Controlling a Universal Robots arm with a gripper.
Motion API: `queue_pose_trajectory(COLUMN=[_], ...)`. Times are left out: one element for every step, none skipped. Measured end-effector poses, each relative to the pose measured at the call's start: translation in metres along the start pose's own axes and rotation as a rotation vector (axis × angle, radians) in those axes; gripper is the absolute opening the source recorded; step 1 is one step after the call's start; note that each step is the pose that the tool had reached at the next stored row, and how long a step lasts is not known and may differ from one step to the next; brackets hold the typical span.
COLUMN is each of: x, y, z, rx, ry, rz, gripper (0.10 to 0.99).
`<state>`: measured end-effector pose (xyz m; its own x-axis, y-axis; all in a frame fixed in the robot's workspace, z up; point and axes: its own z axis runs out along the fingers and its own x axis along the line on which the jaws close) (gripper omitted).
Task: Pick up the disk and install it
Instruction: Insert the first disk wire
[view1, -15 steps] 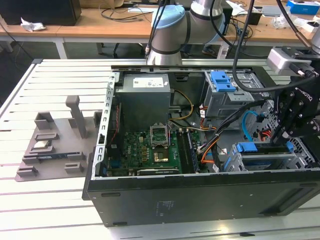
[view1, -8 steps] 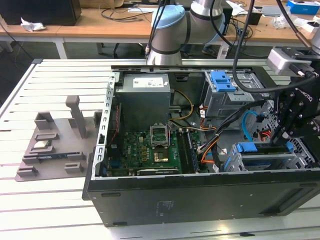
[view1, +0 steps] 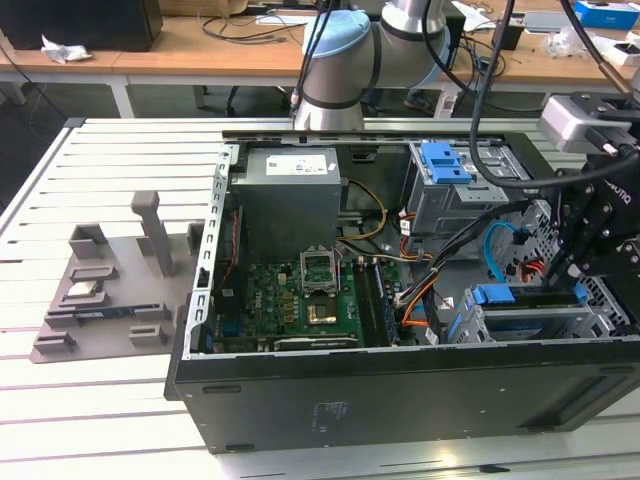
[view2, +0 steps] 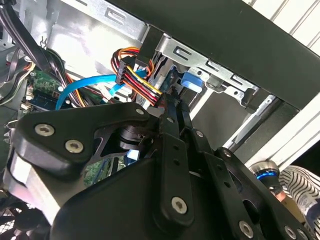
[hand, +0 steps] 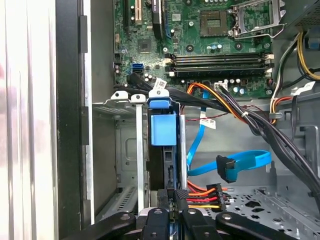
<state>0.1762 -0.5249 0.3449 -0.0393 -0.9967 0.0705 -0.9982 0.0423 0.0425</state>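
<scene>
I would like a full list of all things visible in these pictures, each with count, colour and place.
computer case: one, black, open, on the slatted table
slatted table: one, white, under the case
motherboard: one, green, inside the case
power supply box: one, grey, above the motherboard
disk: one, blue bracket, standing in the drive cage
data cable: one, blue, loose beside the cage
fixture tray: one, grey, at the exterior view's left
gripper: one, black, at the disk's edge

Partly readable brand mark on the gripper; small white labels on the cables
</scene>
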Motion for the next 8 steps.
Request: queue_pose_trajectory(x=[0.0010, 0.0022, 0.0037, 0.0051, 0.0061, 0.0073, 0.0086, 0.0094], y=[0.0000, 0.0000, -0.0001, -0.0002, -0.0003, -0.0003, -0.0004, -0.0004], z=[0.0001, 0.0001, 0.0003, 0.0003, 0.0004, 0.0004, 0.0006, 0.0006], rx=[-0.001, -0.001, -0.002, -0.002, -0.002, -0.003, -0.003, -0.003], ry=[-0.0128, -0.0256, -0.0382, -0.0503, -0.0580, -0.0610, -0.0641, -0.0663], rz=[-0.001, -0.001, -0.002, -0.002, -0.003, -0.003, -0.003, -0.003], gripper=[0.165, 0.165, 0.165, 0.165, 0.165, 0.165, 0.165, 0.165])
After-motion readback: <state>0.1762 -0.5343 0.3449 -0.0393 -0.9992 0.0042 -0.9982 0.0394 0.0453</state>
